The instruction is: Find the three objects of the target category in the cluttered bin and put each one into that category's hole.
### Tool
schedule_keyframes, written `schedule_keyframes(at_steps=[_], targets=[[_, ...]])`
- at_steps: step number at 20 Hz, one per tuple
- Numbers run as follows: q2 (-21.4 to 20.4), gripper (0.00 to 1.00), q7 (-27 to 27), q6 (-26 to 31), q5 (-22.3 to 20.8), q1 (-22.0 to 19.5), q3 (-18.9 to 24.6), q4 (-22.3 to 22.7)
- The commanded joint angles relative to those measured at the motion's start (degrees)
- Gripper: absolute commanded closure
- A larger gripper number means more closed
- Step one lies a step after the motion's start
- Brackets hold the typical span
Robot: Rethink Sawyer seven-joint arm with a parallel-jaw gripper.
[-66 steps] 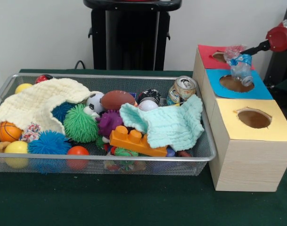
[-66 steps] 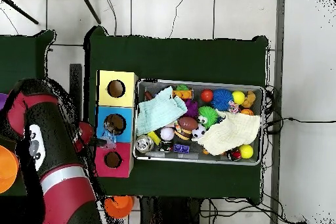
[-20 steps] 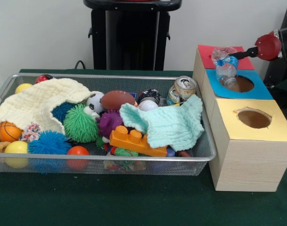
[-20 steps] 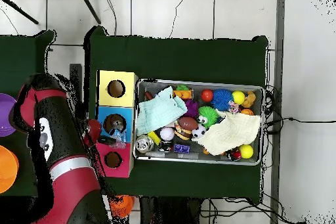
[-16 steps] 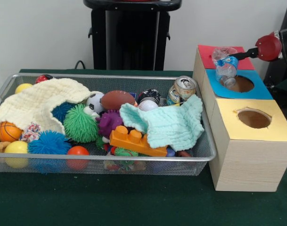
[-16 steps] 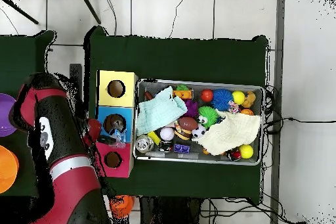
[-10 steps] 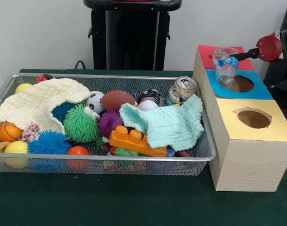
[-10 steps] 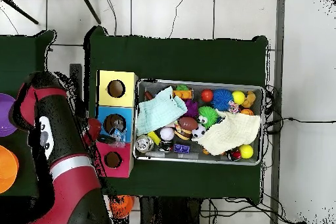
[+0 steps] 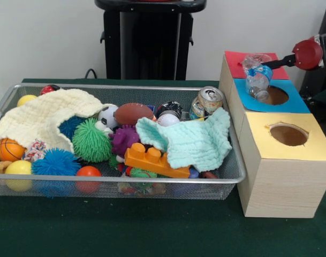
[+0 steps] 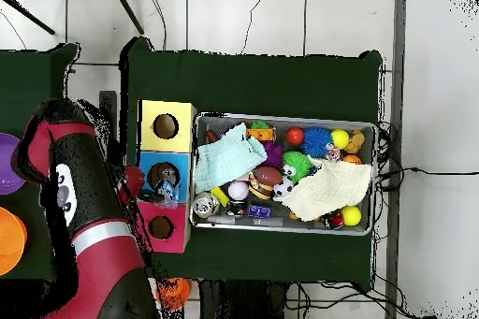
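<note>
Right, end effector (image 9: 265,63) clamped on crushed bottle (image 9: 257,76), hanging at blue hole's (image 9: 275,95) left rim. Looks light, thin, springy, slick plastic; grip near the cap end, squeeze gently.

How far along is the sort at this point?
Mid-delivery. The end effector holds a crushed plastic bottle at the edge of the blue box's hole; it is not yet released. A drink can still sits in the wire bin. Whether anything is already inside the holes cannot be seen.
</note>
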Motion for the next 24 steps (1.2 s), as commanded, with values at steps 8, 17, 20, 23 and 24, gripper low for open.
schedule_keyframes(at_steps=[8, 17, 20, 23, 24], targets=[[2.3, 1.0, -21.4, 4.0, -2.7, -2.3, 4.3, -2.8], [5.5, 1.0, -28.7, 9.0, -5.1, -2.3, 4.9, -8.4], [7.6, 1.0, -31.3, 10.2, -6.8, -1.9, 5.0, -12.7], [8.5, 1.0, -32.6, 10.7, -7.9, -1.6, 4.8, -15.2], [8.2, 1.0, -33.2, 10.6, -8.2, -1.9, 4.4, -15.5]])
